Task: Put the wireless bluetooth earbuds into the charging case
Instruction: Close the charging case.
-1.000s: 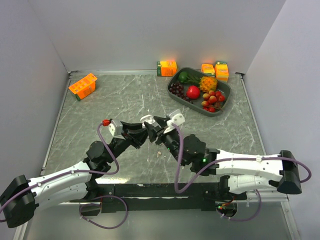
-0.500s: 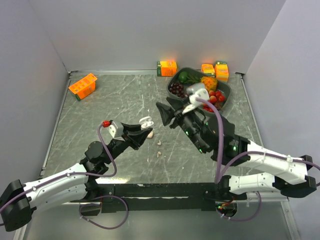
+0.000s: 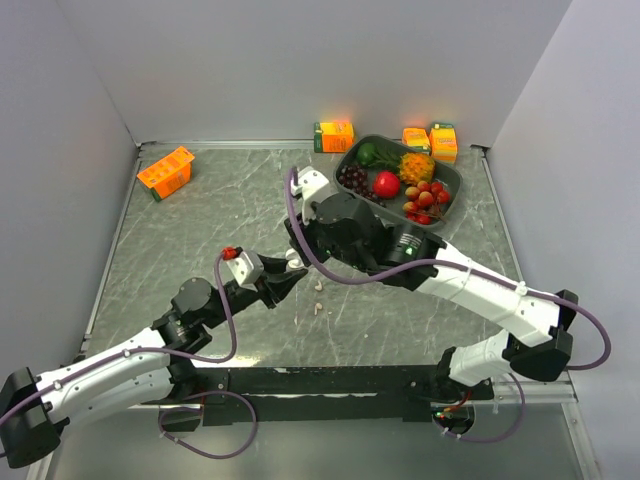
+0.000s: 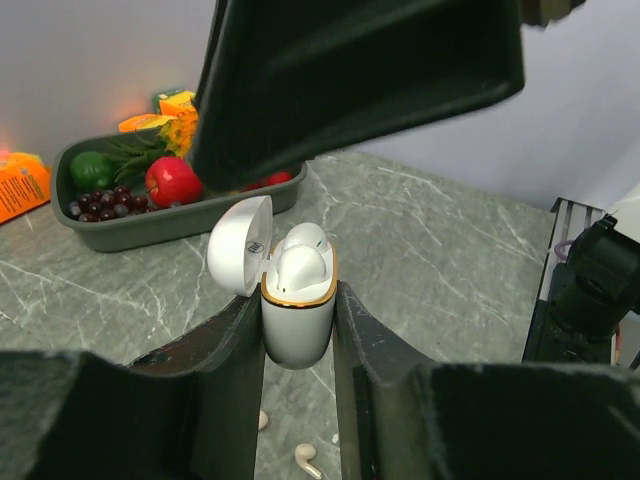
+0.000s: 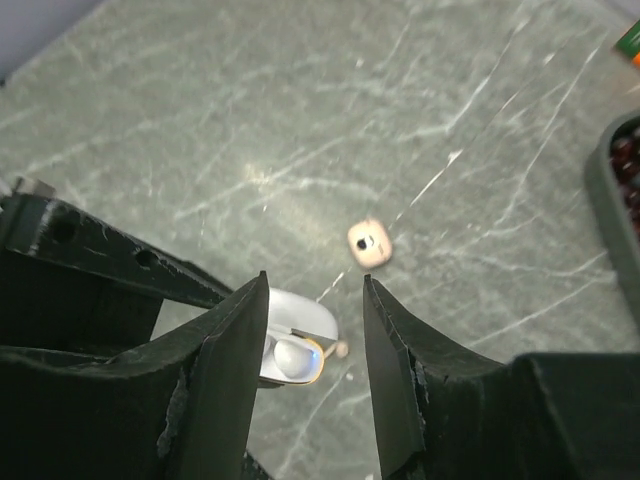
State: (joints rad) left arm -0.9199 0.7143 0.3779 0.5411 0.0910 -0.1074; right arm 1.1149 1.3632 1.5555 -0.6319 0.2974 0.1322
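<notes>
A white charging case (image 4: 297,325) with a gold rim stands upright with its lid open, and my left gripper (image 4: 298,300) is shut on its body. White earbuds (image 4: 300,262) sit in its wells. In the top view the case (image 3: 293,257) is just beyond the left gripper (image 3: 291,272). My right gripper (image 5: 315,282) hangs open above it, with nothing between its fingers, and looks down on the case (image 5: 292,356). Two loose beige earbuds (image 3: 319,285) (image 3: 319,308) lie on the table. One beige earbud (image 4: 305,458) shows below the case. A small beige case (image 5: 369,243) lies closed on the table.
A dark tray (image 3: 452,205) of fruit stands at the back right. Orange cartons (image 3: 430,140) stand at the back left (image 3: 165,172), at the back middle (image 3: 333,136) and behind the tray. The right arm (image 3: 440,280) stretches across the middle of the table.
The right arm drew back from the case towards the tray, then swung left and now hangs over the case. The left gripper has shifted slightly down, still holding the case.
</notes>
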